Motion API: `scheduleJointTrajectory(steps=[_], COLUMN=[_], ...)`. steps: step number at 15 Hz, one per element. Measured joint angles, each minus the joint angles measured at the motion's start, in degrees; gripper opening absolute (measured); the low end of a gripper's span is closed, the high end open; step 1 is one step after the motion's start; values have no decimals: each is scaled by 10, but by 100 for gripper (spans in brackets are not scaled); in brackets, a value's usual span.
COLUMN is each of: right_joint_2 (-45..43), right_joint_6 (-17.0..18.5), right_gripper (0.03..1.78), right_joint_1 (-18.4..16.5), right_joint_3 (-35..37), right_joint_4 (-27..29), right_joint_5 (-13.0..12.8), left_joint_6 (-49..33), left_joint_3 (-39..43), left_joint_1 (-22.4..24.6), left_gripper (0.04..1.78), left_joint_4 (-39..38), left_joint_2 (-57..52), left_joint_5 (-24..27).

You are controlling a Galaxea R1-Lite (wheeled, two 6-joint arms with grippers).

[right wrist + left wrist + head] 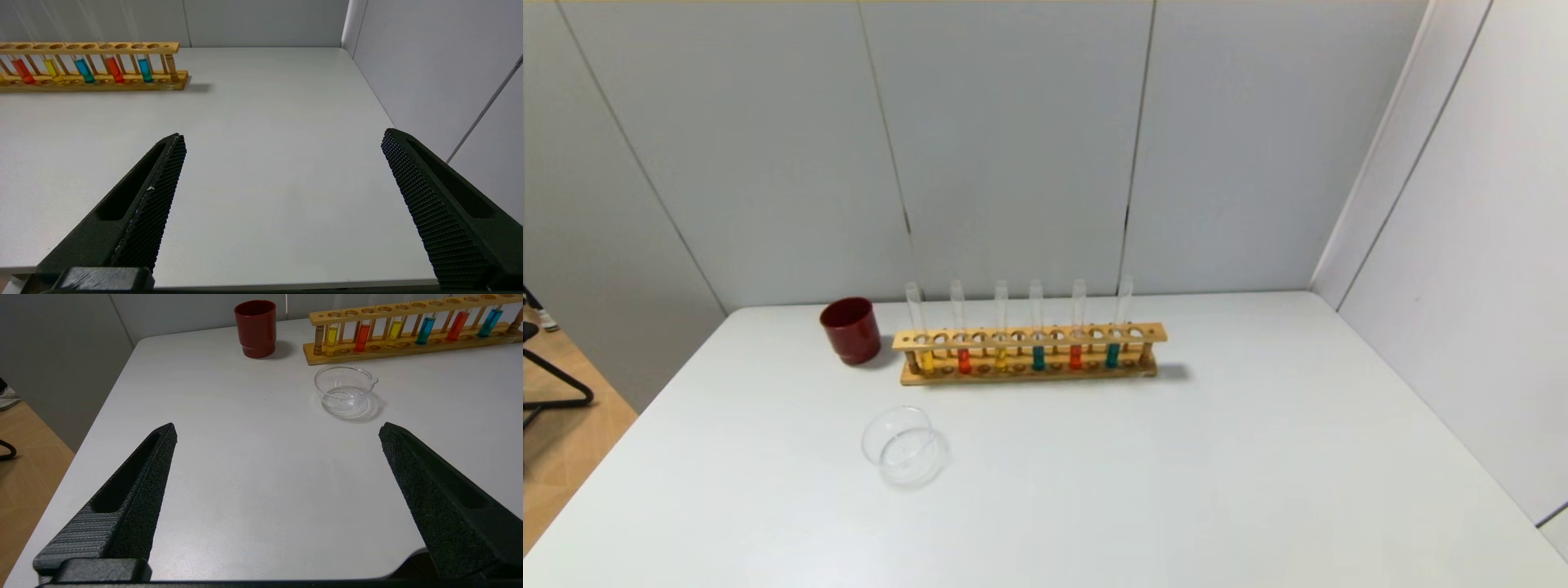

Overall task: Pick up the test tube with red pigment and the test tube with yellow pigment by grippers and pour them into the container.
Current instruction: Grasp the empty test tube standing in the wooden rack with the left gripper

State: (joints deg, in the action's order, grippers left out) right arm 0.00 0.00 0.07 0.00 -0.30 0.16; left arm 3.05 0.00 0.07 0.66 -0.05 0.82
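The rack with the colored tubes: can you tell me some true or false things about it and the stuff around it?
1. The wooden rack holds six tubes. True.
2. The red cup lies tipped on its side. False: it stands upright, beside the rack's left end.
3. The glass dish sits nearer the robot than the rack. True.
4. The left gripper holds a tube. False: it is open and empty, above the table's near edge.
5. The right gripper is open. True.
6. Both teal tubes stand at the rack's left end. False: the leftmost tube is yellow.
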Motion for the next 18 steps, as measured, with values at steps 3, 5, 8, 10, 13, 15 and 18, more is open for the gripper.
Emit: scheduleJointTrajectory(steps=[3,5,8,10,13,15,18], right_joint_2=[0,0,0,0,0,0,0], right_joint_6=[0,0,0,0,0,0,0], right_gripper=[175,175,175,175,175,175,175], right_joint_1=[0,0,0,0,0,0,0], right_joint_3=[0,0,0,0,0,0,0], right_joint_4=[0,0,0,0,0,0,0], right_joint_5=[0,0,0,0,0,0,0], left_joint_6=[-5,-4,-4,-2,-1,0,0], left_joint_3=[0,-9,-96,-182,-304,-373,-438], left_joint_1=[0,0,0,-1,-11,-16,-20], left_gripper=[175,175,175,175,175,175,175], left_joint_4=[-3,-5,42,99,139,132,73], left_joint_2=[0,0,7,35,142,236,382], left_joint_5=[0,8,35,68,93,98,102])
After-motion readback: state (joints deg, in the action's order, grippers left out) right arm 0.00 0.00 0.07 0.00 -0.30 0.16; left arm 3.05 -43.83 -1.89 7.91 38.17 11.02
